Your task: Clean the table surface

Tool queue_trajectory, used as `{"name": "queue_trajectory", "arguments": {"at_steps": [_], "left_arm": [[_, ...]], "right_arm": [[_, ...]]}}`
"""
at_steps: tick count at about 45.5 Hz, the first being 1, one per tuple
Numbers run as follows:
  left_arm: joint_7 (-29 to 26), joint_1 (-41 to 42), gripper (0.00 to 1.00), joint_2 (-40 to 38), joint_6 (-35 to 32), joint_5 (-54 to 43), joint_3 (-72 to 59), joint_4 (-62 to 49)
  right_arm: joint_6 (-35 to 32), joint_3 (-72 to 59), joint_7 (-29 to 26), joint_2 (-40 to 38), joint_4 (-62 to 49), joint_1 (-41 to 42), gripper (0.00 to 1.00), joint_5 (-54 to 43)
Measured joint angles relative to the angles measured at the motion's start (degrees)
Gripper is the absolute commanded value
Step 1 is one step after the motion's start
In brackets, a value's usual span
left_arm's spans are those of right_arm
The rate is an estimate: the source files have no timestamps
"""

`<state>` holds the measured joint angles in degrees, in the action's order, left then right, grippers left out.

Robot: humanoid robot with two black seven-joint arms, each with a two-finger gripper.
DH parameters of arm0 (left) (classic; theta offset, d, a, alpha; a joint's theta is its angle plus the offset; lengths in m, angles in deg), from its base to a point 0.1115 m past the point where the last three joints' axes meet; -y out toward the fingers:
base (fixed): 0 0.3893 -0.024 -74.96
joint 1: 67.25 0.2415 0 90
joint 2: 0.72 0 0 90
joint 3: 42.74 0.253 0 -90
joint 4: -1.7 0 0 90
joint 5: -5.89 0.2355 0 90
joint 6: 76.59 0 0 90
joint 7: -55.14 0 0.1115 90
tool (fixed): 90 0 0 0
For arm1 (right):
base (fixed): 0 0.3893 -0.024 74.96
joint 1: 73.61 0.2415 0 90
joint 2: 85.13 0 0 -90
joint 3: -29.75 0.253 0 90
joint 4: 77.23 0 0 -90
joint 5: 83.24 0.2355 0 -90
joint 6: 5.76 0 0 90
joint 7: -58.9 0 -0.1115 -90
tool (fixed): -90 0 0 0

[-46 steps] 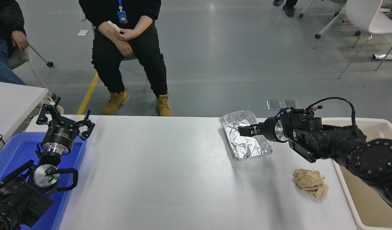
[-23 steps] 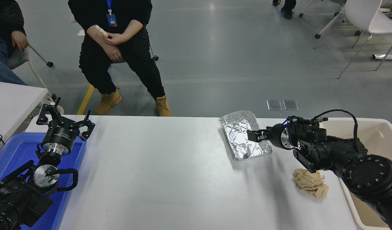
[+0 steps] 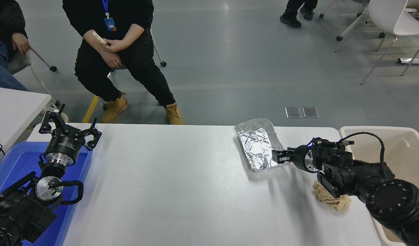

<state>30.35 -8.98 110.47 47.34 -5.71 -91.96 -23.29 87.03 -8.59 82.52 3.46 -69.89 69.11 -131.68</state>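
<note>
right gripper (image 3: 277, 156) has dropped from over the foil tray (image 3: 260, 145) to its near right rim, fingers look pinched on the rim, hard to confirm. table (image 3: 168, 184) fills the foreground; tray and paper wad (image 3: 332, 200) not cleared, bin (image 3: 397, 150) waits right. wad half hidden by arm. left gripper (image 3: 70, 131) parked, splayed.

right tool (image 3: 277, 156) reaches low; left tool (image 3: 70, 128) parked, fingers spread.
</note>
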Motion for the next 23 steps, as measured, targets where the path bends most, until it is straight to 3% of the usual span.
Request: {"name": "queue_trajectory", "arguments": {"at_steps": [9,15,23], "left_arm": [[0.0,0.0,1.0,0.0,0.0,0.0,0.0,0.0],[0.02,0.0,1.0,0.0,0.0,0.0,0.0,0.0],[0.02,0.0,1.0,0.0,0.0,0.0,0.0,0.0]], "right_arm": [[0.07,0.02,0.27,0.01,-0.01,-0.64,0.23,0.01],[0.1,0.02,0.56,0.01,-0.03,-0.91,0.01,0.01],[-0.04,-0.14,0.82,0.01,-0.04,-1.13,0.0,-0.07]]}}
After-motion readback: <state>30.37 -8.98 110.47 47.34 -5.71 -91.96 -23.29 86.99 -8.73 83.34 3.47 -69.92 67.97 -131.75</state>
